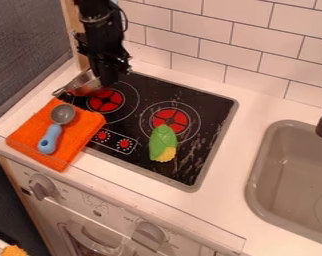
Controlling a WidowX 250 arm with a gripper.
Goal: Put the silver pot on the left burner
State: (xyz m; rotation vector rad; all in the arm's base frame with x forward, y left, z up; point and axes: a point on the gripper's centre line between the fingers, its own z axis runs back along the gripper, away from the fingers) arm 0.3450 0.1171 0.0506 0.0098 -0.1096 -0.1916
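At the upper left, the black gripper [109, 75] hangs over the back left part of the stove, just behind the left burner [106, 101]. The silver pot [85, 84] is directly beside it on the left, at the stove's left edge, and looks tilted. Its handle points left, towards the counter. The gripper covers the pot's right side, and holds the pot by its right rim.
An orange cloth [75, 131] with a blue-handled spoon [53, 133] on it lies in front of the pot, over the stove's left edge. A toy corn [163, 143] touches the right burner [170, 120]. The sink [256, 170] is at the right, a tiled wall behind.
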